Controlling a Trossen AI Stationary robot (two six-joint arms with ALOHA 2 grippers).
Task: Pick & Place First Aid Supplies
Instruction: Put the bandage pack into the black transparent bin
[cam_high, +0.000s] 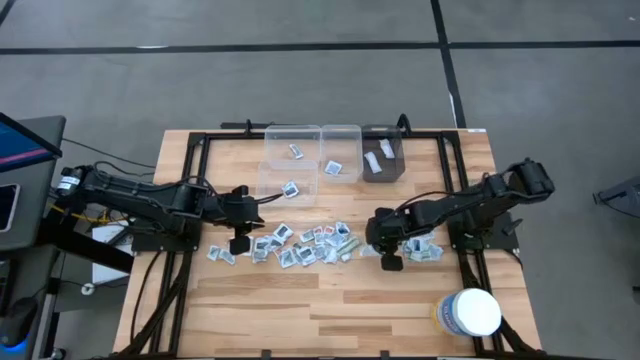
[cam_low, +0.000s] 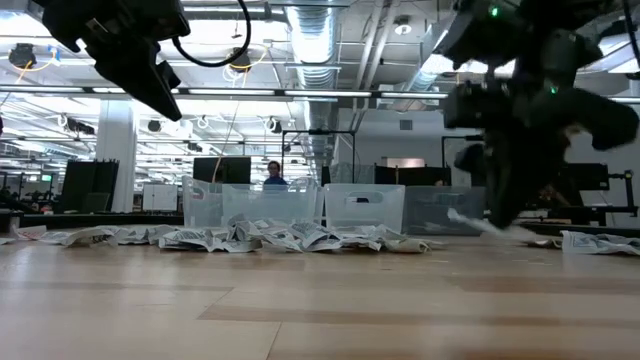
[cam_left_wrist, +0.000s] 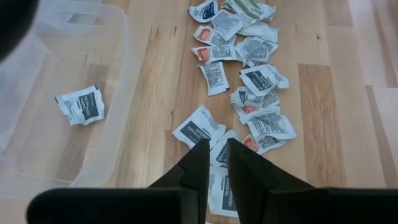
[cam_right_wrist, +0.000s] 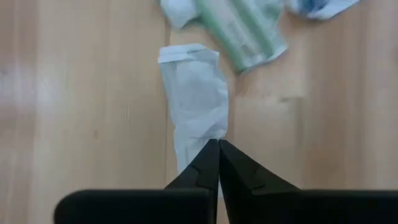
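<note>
One wrapper is pinched by the closed right gripper; lift to bin is due. Left gripper, slightly parted, is held empty over packets.

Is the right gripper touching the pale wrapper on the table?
Touching. In the right wrist view, the right gripper has its fingertips closed on the end of the pale wrapper, no gap between them.

Four bins stand toward twelve o'clock on the tabletop, three clear and one dark, holding five packets between them, roughly two dozen more lie scattered mid-table though overlaps blur the tally, and one white tub stands at five o'clock.
</note>
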